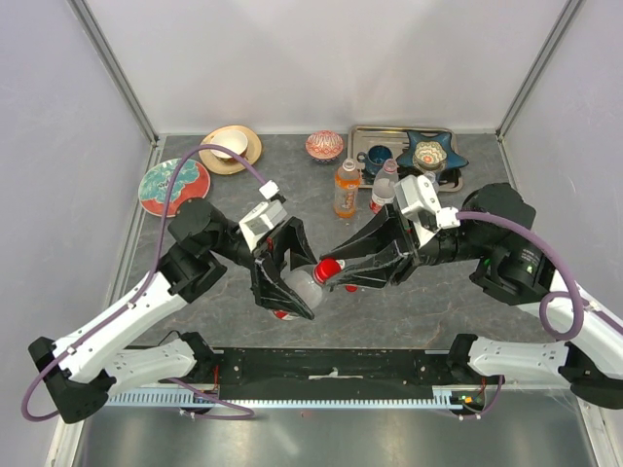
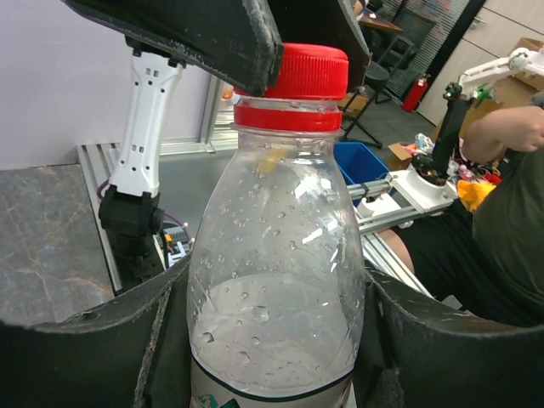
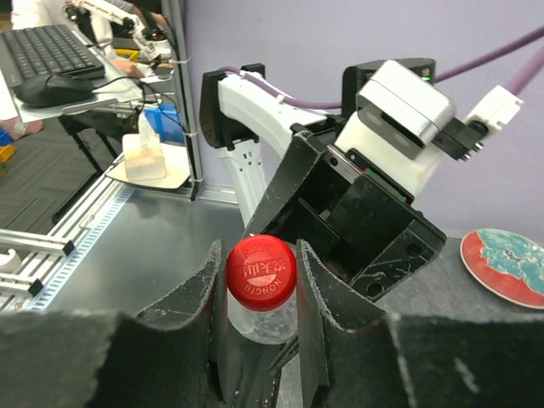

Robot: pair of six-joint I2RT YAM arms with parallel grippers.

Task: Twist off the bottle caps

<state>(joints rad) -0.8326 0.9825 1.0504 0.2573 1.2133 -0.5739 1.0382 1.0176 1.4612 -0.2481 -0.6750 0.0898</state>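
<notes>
My left gripper (image 1: 290, 292) is shut on the body of a clear bottle (image 1: 300, 288) with a red cap (image 1: 328, 269) and holds it tilted above the table's middle. In the left wrist view the bottle (image 2: 276, 280) fills the frame between my fingers (image 2: 85, 348), with its cap (image 2: 297, 72) at the top. My right gripper (image 1: 336, 272) is closed around that cap; in the right wrist view the cap (image 3: 261, 272) sits between its fingers (image 3: 327, 293). An orange bottle (image 1: 347, 188) and a clear bottle (image 1: 384, 187) stand behind. A fourth bottle shows in part behind my right gripper.
A metal tray (image 1: 365, 136) at the back holds a blue mug (image 1: 376, 159) and a blue star-shaped dish (image 1: 431, 156). A patterned bowl (image 1: 324, 145), a tan plate (image 1: 232, 148) and a red and teal plate (image 1: 173, 185) lie at the back left.
</notes>
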